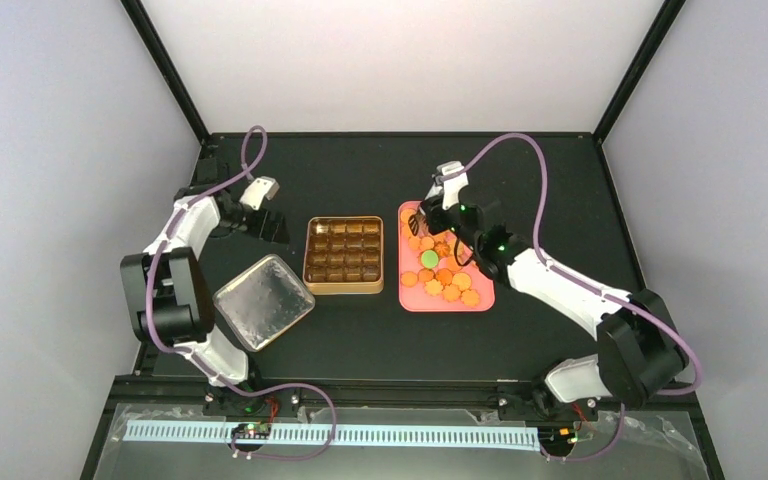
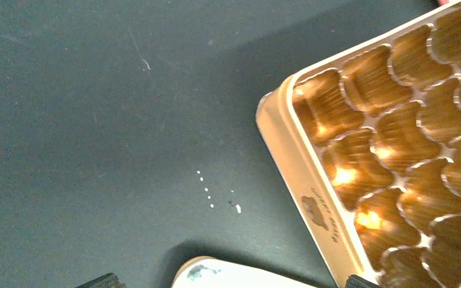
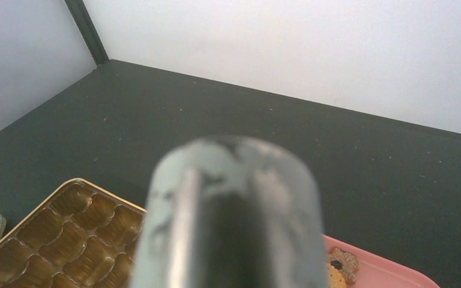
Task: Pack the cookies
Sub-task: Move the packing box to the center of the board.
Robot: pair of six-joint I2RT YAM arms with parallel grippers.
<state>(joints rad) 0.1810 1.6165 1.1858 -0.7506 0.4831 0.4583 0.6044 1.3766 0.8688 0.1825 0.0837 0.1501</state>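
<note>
Small orange-golden round cookies [image 1: 445,277] on pink tray [image 1: 412,300]: likely light, brittle; pinch gently across edges. Right jaws clamp grey metal tongs [image 3: 234,210]; left jaws wide, empty.

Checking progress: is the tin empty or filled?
Empty: the tin compartments show bare; the cookies lie on the pink tray.

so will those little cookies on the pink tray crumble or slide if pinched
The cookies look thin and small, so probably light and brittle. Heaped loosely on the smooth pink tray, they would likely slide or scatter when pushed.
</note>
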